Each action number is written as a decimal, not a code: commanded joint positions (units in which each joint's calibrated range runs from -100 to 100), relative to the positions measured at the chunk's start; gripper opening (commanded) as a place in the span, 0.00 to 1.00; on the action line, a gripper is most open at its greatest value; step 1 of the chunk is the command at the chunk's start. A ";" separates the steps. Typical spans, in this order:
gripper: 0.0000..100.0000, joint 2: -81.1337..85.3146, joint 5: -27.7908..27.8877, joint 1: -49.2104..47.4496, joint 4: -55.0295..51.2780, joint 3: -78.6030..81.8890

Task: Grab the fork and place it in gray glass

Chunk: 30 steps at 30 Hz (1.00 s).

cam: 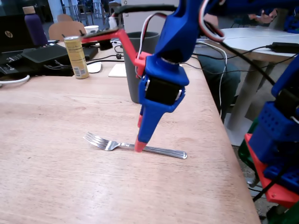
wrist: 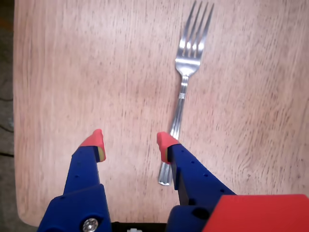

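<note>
Fork [cam: 135,146] placement first: in the fixed view you have it lying flat on the wooden worktop [cam: 56,177], tines toward nine o'clock and rounded handle end toward three o'clock, just in front of the gray glass [cam: 133,70], which stands upright behind it at twelve o'clock and is partly hidden by the arm. Your gripper [wrist: 129,146] points down at the worktop, and in the fixed view its red tip sits at the fork's handle, roughly midway along. From the wrist view you see the fork [wrist: 186,82] running from tines at twelve o'clock to handle end at six o'clock, slightly slanted. Your jaws stand moderately wide with bare wood between the two red tips; the right-hand tip in this view covers part of the lower handle, so the fork runs under that tip, its handle end showing at the edge of the gap. Whether the tip touches the metal, you cannot tell from either view. Farther back on the worktop, toward ten o'clock from the glass in the fixed view, a yellow can [cam: 76,57] stands upright, well apart from the fork.
</note>
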State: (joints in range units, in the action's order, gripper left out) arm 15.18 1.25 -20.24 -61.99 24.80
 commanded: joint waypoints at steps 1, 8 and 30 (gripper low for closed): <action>0.24 0.26 -0.10 1.29 0.66 -2.76; 0.25 0.26 0.39 9.25 -0.08 -4.65; 0.25 -22.12 2.39 11.61 0.74 -18.61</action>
State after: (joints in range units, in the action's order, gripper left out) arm -6.53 3.39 -7.94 -61.82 8.75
